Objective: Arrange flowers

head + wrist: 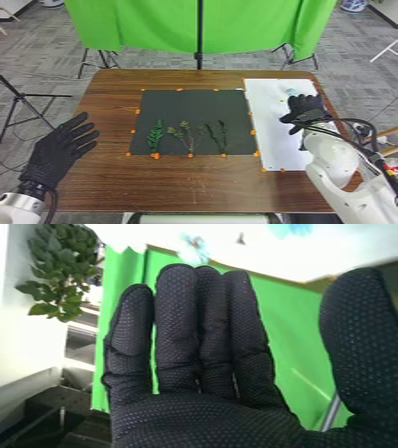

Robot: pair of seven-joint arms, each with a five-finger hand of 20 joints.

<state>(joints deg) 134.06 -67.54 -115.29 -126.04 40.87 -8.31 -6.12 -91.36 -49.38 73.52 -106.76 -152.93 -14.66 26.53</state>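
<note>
On the dark mat [182, 107] lie a leafy green stem [155, 136], a thin branching stem [185, 134] in the middle and another dark green stem [218, 135] to its right. My right hand [305, 109] is over the white board, with straight fingers and nothing held, near a small pale blue item [290, 92] at the board's far end. In the right wrist view the right hand [200, 416] has its fingers straight and its thumb apart. My left hand [60, 147] is at the table's left edge, open and away from the stems.
A white board [275, 135] lies to the right of the mat. Small orange tape pieces mark the edges of both. A green cloth [160, 25] hangs behind the brown table [178, 190], with black stands [200, 55] beyond the far edge.
</note>
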